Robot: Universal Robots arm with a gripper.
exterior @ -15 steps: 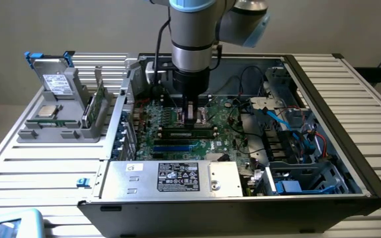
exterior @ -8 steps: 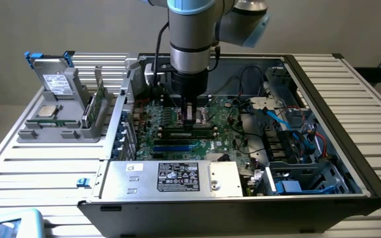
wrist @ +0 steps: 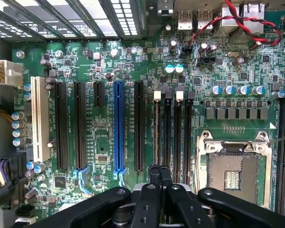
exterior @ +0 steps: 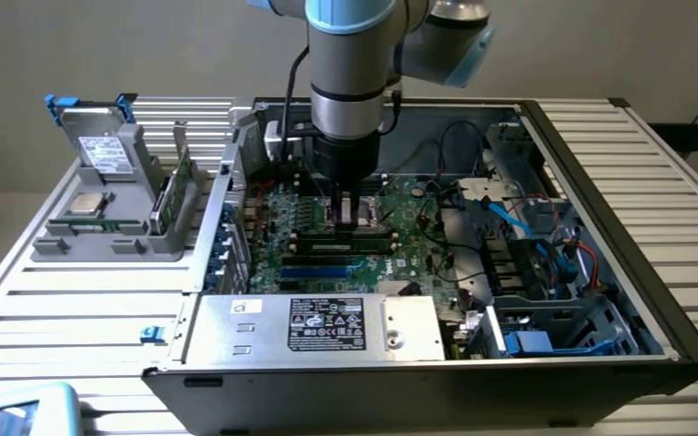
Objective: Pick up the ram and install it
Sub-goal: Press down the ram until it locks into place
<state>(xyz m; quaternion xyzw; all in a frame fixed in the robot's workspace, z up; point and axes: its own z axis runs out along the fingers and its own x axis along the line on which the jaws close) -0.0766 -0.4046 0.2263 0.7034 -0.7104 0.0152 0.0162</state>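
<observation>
PC case [exterior: 640, 272] open on slatted worktop [exterior: 70, 309]; arm reaches down into it over motherboard [exterior: 324, 245]. Gripper [exterior: 351, 225] low over memory slots [wrist: 171, 128], fingers [wrist: 159, 176] pressed together, tips over middle of slots. Ram [exterior: 349, 241] looks seated in a slot beneath gripper, part hidden by it; whether gripper is clamped on ram or just touching it: can't tell. Wrist view adds empty CPU socket [wrist: 232, 173], blue expansion slot [wrist: 118, 126]. Exterior view adds grey parts holder [exterior: 106, 227] w/ processor chip [exterior: 86, 203], at the exterior view's left.
</observation>
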